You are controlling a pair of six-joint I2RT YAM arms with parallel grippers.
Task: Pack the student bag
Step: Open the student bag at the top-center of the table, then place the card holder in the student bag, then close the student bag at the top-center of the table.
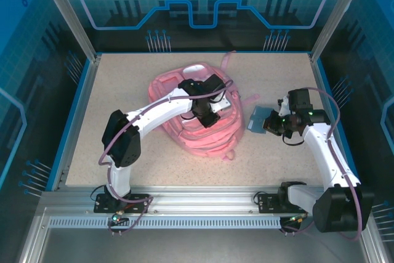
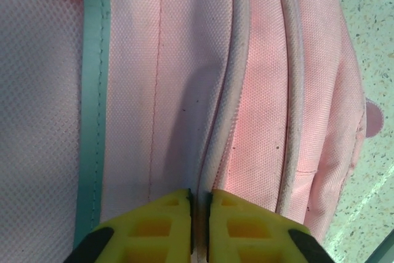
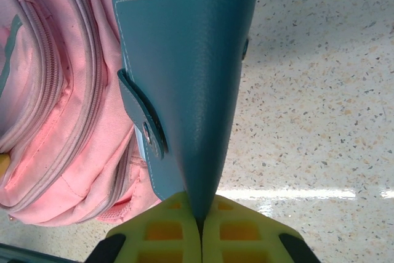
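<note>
The speckled beige table (image 1: pixel 123 90) carries one thing — the pink student bag (image 1: pixel 212 137), lying flat.

**Blue wallet pinched at its bottom edge**

The right gripper (image 3: pixel 200 229) is closed on a blue wallet (image 3: pixel 191 72) — its two yellow fingers (image 3: pixel 163 232) meet on the wallet's narrow lower end, and the wallet widens away from them towards the top of the view. A line of white stitching runs along its far edge. A strap (image 3: pixel 143 115) with a metal snap crosses its left side. To the left lies the pink backpack (image 3: pixel 55 109), zips showing. To the right is the speckled table (image 3: pixel 320 90), with a bright streak of reflected light.
</note>
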